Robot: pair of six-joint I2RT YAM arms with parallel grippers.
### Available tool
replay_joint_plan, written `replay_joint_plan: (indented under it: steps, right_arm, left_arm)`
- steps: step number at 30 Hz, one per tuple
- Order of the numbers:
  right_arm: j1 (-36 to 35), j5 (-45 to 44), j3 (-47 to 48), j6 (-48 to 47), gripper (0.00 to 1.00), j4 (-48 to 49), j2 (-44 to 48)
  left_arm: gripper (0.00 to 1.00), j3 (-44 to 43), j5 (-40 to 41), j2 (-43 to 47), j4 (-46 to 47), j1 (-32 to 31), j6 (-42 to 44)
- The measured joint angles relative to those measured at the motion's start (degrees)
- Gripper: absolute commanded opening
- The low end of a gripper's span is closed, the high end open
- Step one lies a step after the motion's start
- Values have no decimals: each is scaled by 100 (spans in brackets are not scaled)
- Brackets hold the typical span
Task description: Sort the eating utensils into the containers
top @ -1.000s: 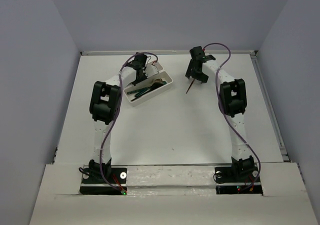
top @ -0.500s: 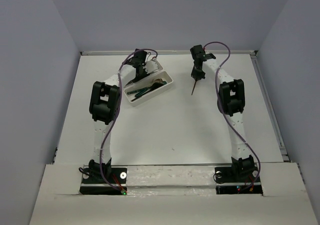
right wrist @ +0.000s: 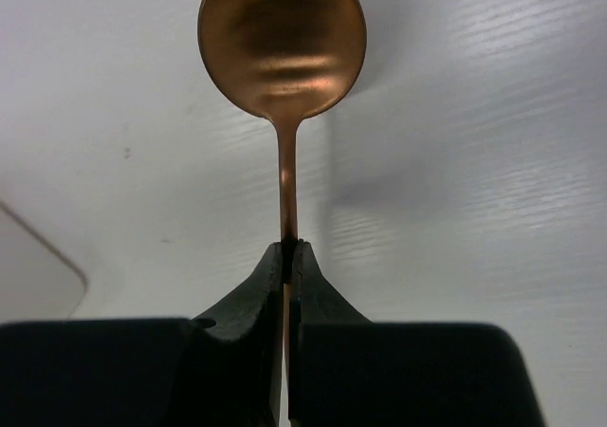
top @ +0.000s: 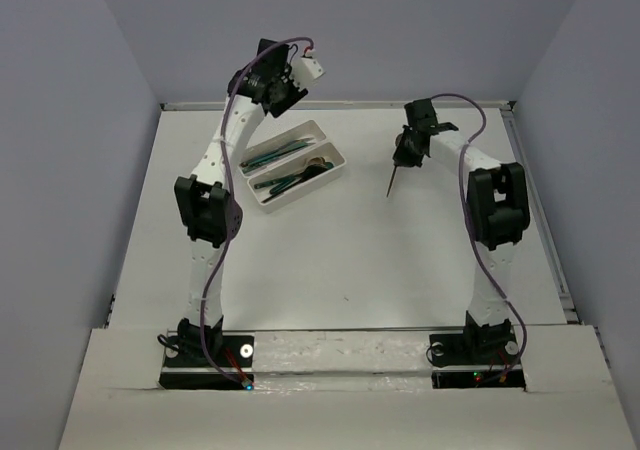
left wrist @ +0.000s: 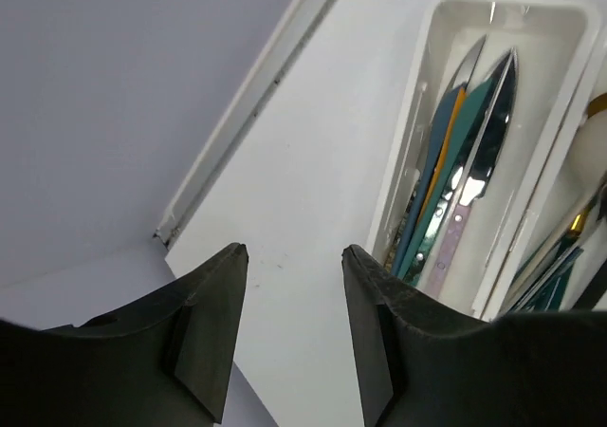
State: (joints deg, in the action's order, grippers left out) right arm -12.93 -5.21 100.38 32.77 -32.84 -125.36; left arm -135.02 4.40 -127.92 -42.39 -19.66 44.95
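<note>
Hanging above the desk point(top: 350, 240), the copper spoon point(right wrist: 282, 43) is pinched by its handle in the right tool point(right wrist: 289, 249). The left tool point(left wrist: 292, 256), jaws apart and empty, hovers near the tray point(left wrist: 403, 161) of knives point(left wrist: 465, 152).

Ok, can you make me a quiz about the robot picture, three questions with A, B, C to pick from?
1. Where do the knives lie?
A. in a white tray
B. in a blue bowl
C. in a cup

2. What colour is the spoon in the right gripper?
A. black
B. copper
C. cream

3. How is the left gripper?
A. shut on a knife
B. shut on a fork
C. open and empty

Answers:
1 A: the left wrist view shows them lying together inside the tray.
2 B: its bowl shines copper in the right wrist view.
3 C: its jaws stand apart with nothing between them.
</note>
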Motion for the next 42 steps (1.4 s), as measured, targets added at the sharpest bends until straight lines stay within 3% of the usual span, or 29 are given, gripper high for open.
replay_joint_plan:
  steps: [4, 7, 13, 19, 24, 34, 42]
  right_arm:
    - [-22, 173, -702, -35, 0, 774, 964]
    - [-22, 304, -857, -42, 0, 1163, 1390]
    - [-22, 660, -1130, 59, 0, 1768, 2100]
    - [-57, 800, -1130, 238, 0, 2057, 2540]
    - [-153, 800, -1130, 387, 0, 2151, 2879]
    - [-439, 780, -1130, 671, 0, 2197, 3051]
    - [-518, 857, -1132, 907, 0, 2201, 3053]
  left_arm:
    - [57, -2223, -428, -439, -1001, -160, -262]
    - [57, -3305, -695, -682, -1390, -498, -518]
    - [59, -3390, -1805, -658, -2006, -1327, -896]
    - [69, -3434, -2758, -658, -2041, -1781, -1578]
    - [96, -3442, -2962, -658, -1956, -1823, -2024]
    - [97, -3488, -3058, -778, -1650, -1810, -2428]
    - [82, -3491, -2983, -1241, -1615, -1808, -2455]
